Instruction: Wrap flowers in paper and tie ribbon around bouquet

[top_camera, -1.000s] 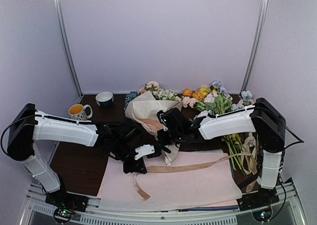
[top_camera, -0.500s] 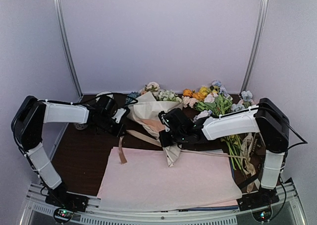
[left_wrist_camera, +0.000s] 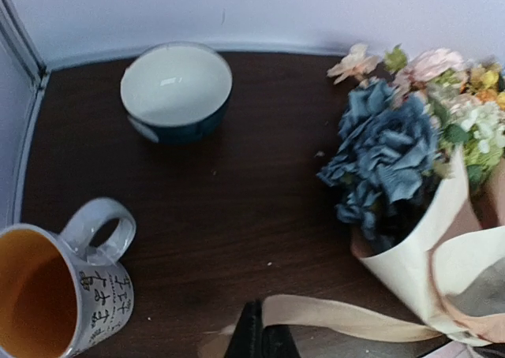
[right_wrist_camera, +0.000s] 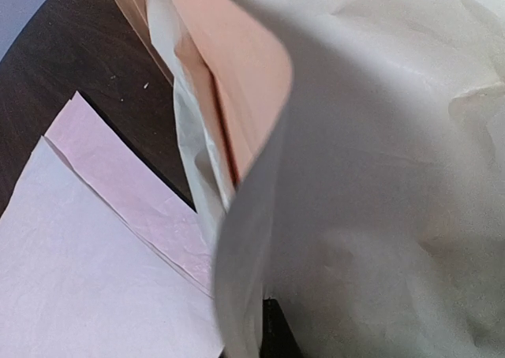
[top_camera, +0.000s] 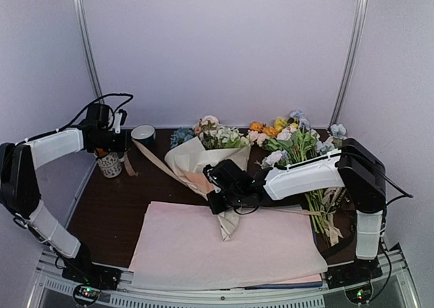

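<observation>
The cone-shaped bouquet of beige paper and artificial flowers lay mid-way across the dark wooden table, wide end toward the back, its narrow tip resting on the far edge of the pale pink paper sheets spread along the near side. Left of it stood the white printed ceramic mug, with the small round bowl behind that, and the loose bunch of orange and yellow long-stemmed flowers lay to its right. The narrow tan satin ribbon ran from the cone's waist leftward to the left gripper above the mug.
</observation>
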